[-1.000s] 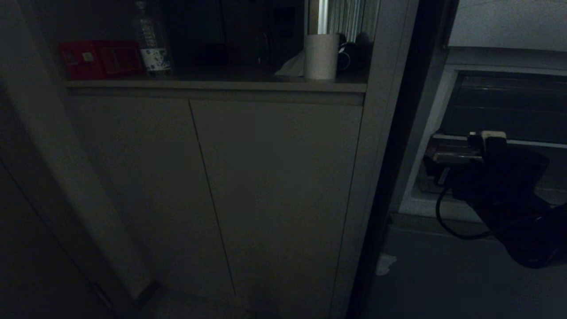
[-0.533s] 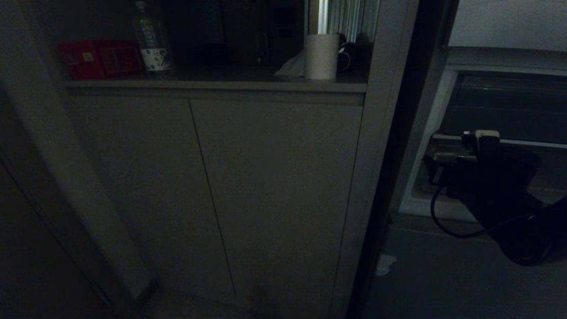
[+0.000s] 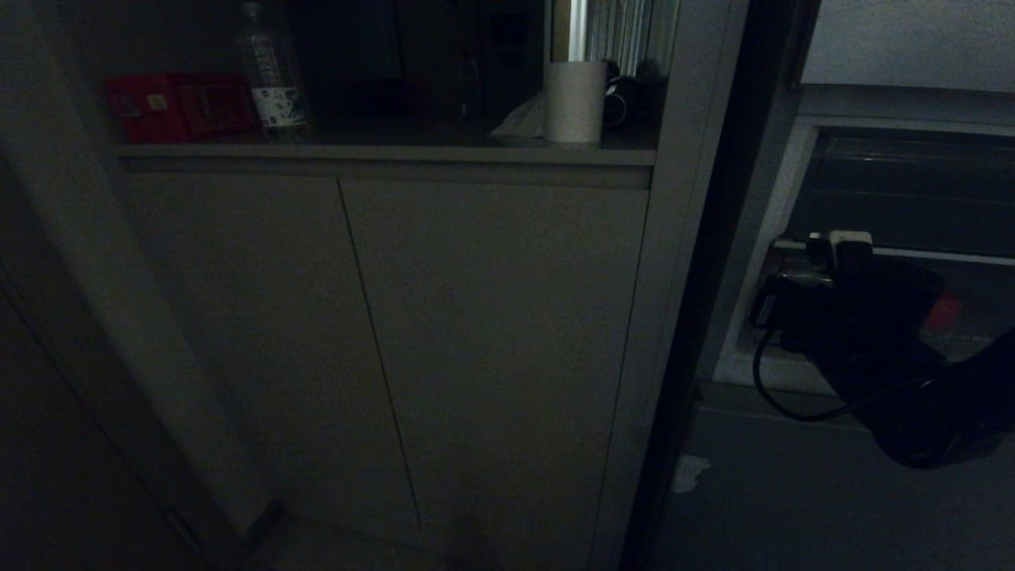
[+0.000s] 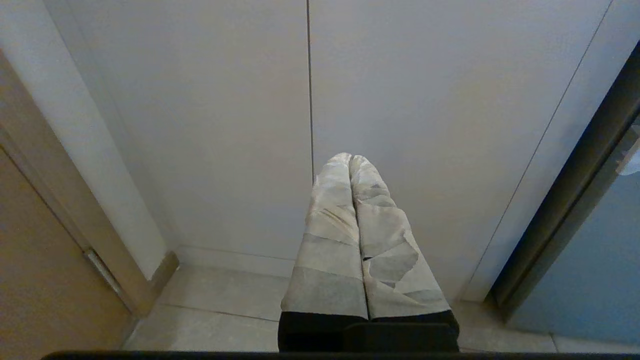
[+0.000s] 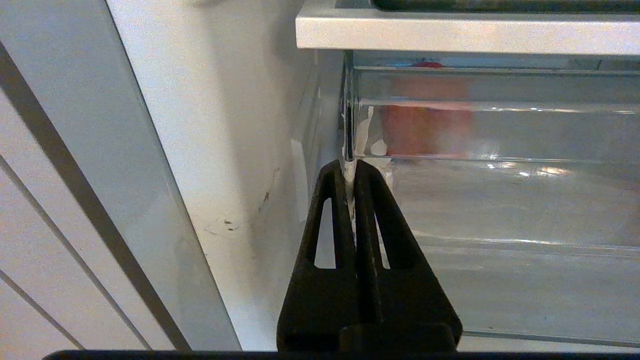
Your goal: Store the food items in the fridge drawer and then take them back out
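In the dim head view, a grey cabinet [image 3: 492,333] with two closed doors filled the middle. On the counter [image 3: 381,152] above it stood a red box [image 3: 181,105], a plastic bottle [image 3: 270,75] just beside the box, and a pale cup [image 3: 574,101] further right. At the right edge, the open fridge [image 3: 793,238] showed its dark inside. The right gripper [image 3: 781,297] reached into it at the left end of the fridge drawer [image 3: 967,329], with a black cable [image 3: 793,404] looping beneath the wrist. A small red patch of a food item [image 3: 942,311] showed just right of the arm.

In the left wrist view, the left gripper [image 4: 351,159] hung in front of the cabinet doors [image 4: 225,125], above the tiled floor [image 4: 220,310]. Its tape-wrapped fingers [image 4: 330,240] were pressed together, holding nothing.

In the right wrist view, the right gripper [image 5: 349,165] had its black fingers [image 5: 327,250] brought together at the left corner of the clear drawer [image 5: 500,210]. A thin pale strip of the drawer's edge showed between the tips; whether they truly pinched it could not be told. The red food item [image 5: 425,125] sat inside the drawer, behind its clear front wall, under the white shelf [image 5: 465,32]. The fridge's white inner wall [image 5: 225,150] stood just beside the gripper.
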